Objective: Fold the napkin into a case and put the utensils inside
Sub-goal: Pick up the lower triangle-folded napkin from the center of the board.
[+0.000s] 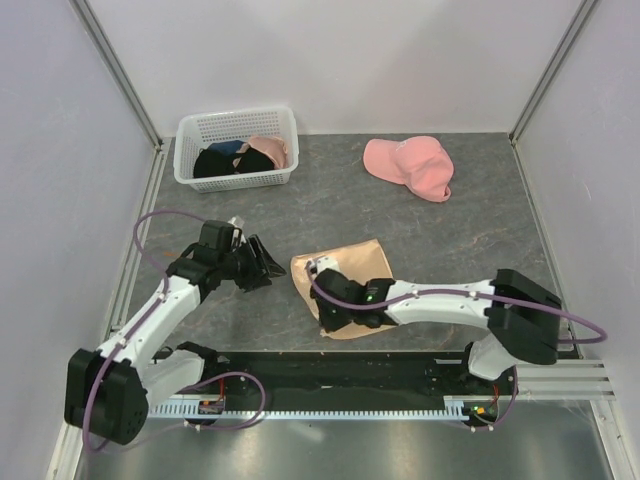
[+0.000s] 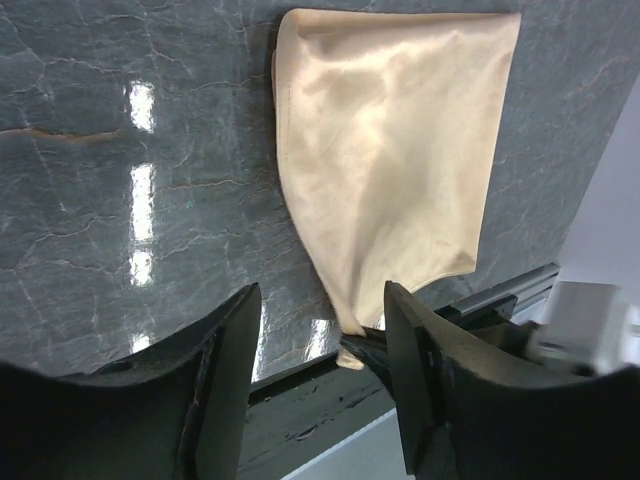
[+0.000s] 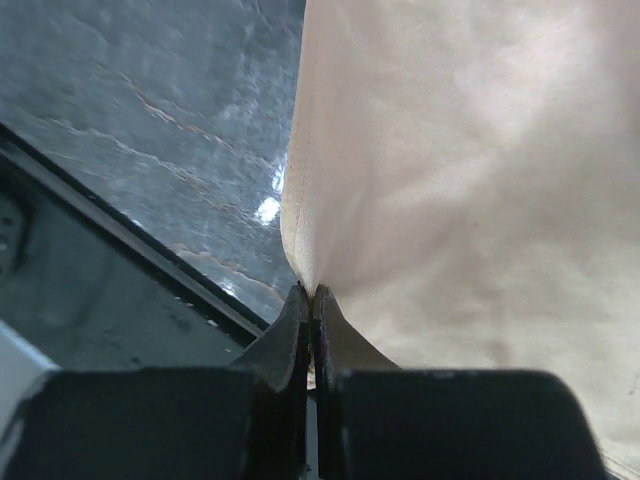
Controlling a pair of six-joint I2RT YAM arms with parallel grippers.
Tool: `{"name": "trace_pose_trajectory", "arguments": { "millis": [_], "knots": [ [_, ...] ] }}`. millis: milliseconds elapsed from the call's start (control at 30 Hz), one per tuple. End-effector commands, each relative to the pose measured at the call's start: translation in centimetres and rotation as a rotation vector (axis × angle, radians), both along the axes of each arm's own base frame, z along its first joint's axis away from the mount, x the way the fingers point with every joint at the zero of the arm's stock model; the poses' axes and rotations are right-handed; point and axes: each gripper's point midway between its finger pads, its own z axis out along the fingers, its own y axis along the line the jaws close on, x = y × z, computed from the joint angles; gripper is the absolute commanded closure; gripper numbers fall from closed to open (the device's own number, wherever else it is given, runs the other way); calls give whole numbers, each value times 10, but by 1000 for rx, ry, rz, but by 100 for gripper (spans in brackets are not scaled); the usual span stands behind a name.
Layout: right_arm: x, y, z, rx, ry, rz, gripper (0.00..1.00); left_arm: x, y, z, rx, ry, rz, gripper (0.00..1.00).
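Looking down from the overhead camera, I see the napkin (image 1: 355,260) lying on the tabletop (image 1: 450,240) close to the near edge and about midway along it, creased and partly doubled over, with its narrower end pointing toward the black rail (image 1: 350,370) that runs along that edge. My right gripper (image 1: 328,325) is down at that narrow end; its wrist view shows the gripper (image 3: 312,300) with its jaws pressed together and a corner of the napkin (image 3: 480,150) pinched between the tips, just above the edge of the tabletop. My left gripper (image 1: 262,265) sits just to the left of the cloth, apart from it. In its own view the gripper (image 2: 320,300) has its jaws spread wide with nothing between them, and the peach napkin (image 2: 390,150) stretches away beyond them. A white basket (image 1: 235,178) holding dark and pink clothes stands at the far left corner, and a pink cap (image 1: 410,165) lies near the far edge, right of the middle.
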Motion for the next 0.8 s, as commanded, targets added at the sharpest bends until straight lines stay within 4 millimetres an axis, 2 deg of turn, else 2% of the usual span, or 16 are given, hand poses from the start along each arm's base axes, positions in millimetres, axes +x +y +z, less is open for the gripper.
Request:
{"name": "trace_pose_trajectory", "arguments": {
  "millis": [0,67,200,233,433,467,500,667,767],
  "knots": [
    [2,16,41,287,90,-23,100,22,-15,9,-54,-36,-37,39],
    [5,11,44,356,152,-45,100,32,-20,13,-74,-49,-31,39],
    [9,-3,46,434,185,-79,100,44,-25,2,-71,-11,-9,38],
    [13,-7,47,455,197,-101,100,46,-25,-7,-60,17,0,38],
    [15,-21,53,574,250,-143,100,58,-37,-22,-54,45,2,39],
    [16,-20,59,607,243,-140,100,60,-38,-25,-50,43,8,39],
    [16,-25,56,613,258,-149,100,63,-38,-26,-48,42,13,39],
    [20,-28,68,670,265,-159,100,67,-42,-38,-48,71,19,39],
    [21,-30,68,671,266,-156,100,70,-45,-43,-60,77,19,40]
  ]
}}
